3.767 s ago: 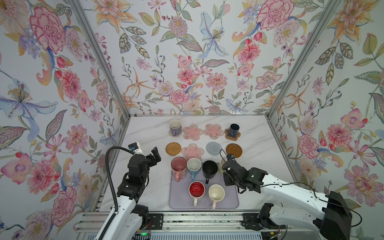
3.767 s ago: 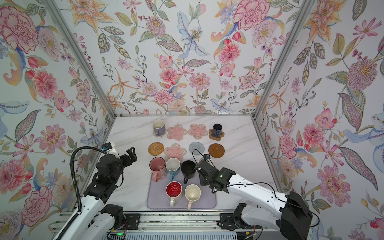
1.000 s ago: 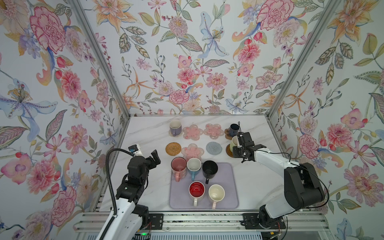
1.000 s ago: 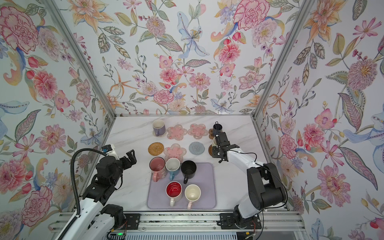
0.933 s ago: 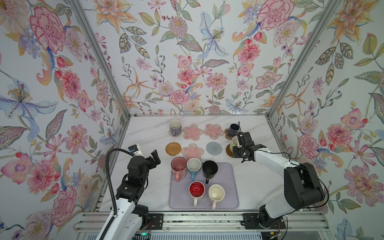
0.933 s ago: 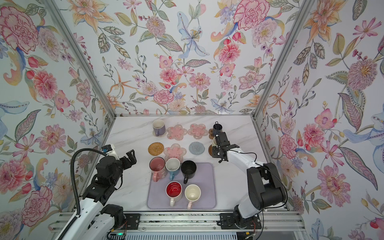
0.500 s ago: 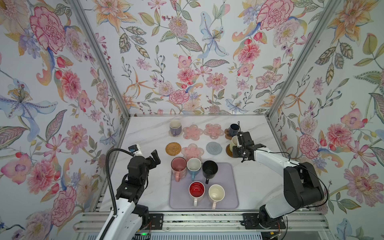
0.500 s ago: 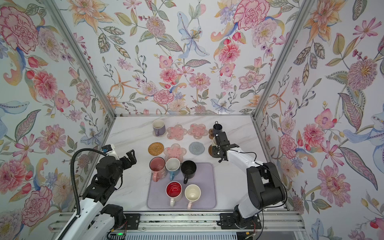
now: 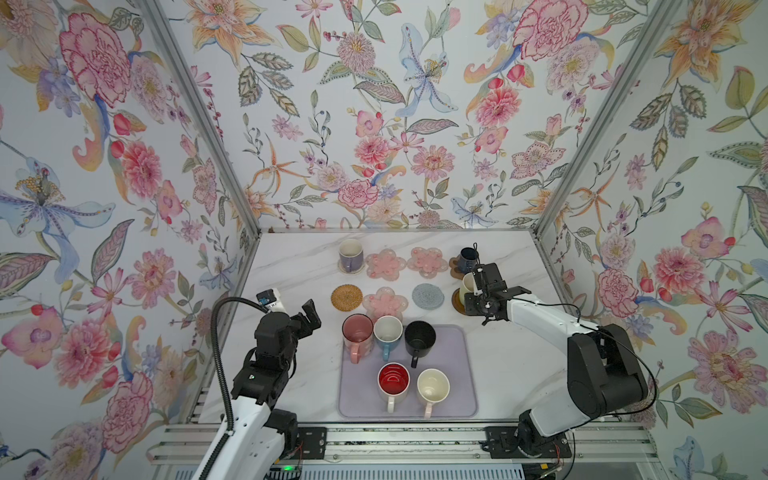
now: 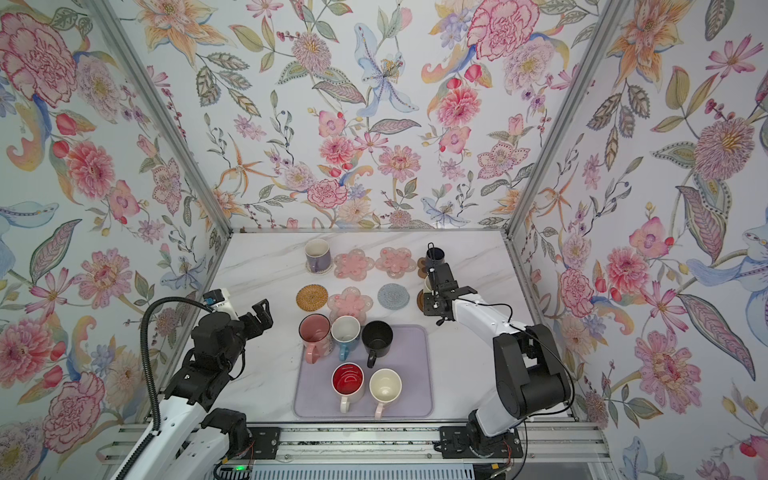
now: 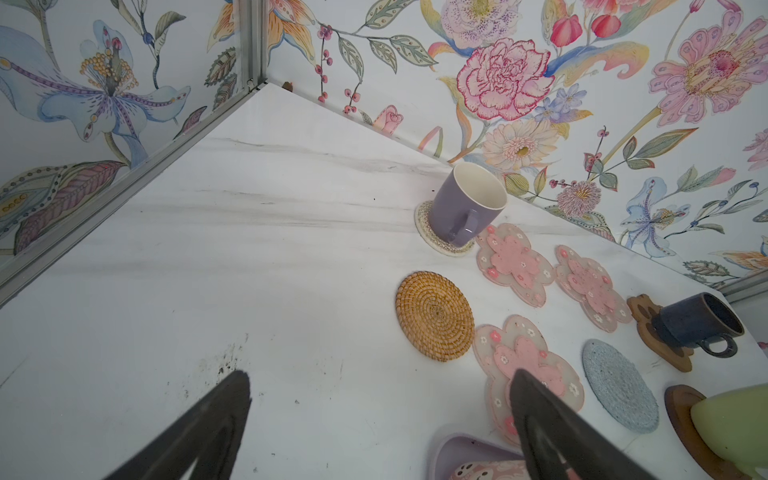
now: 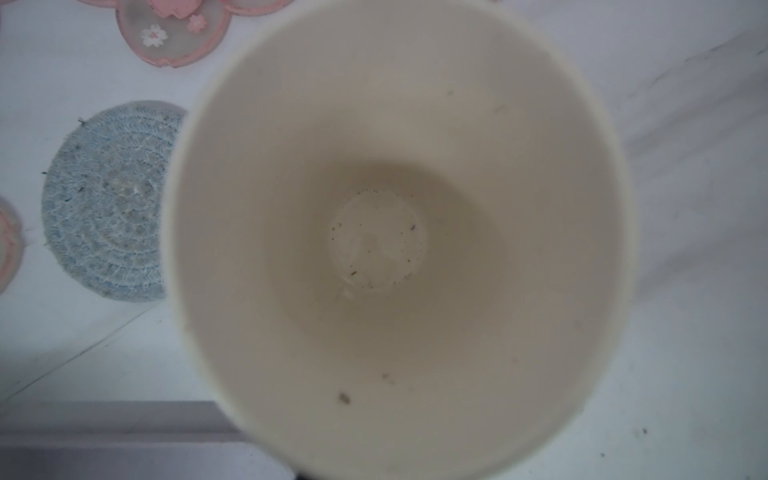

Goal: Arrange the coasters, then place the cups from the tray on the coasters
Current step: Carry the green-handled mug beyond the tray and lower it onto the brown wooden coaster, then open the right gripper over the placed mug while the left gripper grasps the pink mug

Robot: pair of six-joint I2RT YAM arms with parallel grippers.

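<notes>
My right gripper is shut on the light green cup, holding it over the brown wooden disc coaster at the right. I cannot tell whether the cup touches the disc. The right wrist view looks straight down into this cup, and the jaws are hidden there. My left gripper hangs open and empty left of the lavender tray. On the tray stand the pink, blue, black, red-inside and cream cups.
At the back a lavender cup stands on a beaded coaster and a navy cup on the paw coaster. Bare coasters: three pink flowers, a rattan round and a grey knitted round. Floral walls enclose the table.
Since the earliest frames my right arm has carried the light green cup from the tray to above the wooden disc. Over the last second it has barely shifted. The left arm has stayed put.
</notes>
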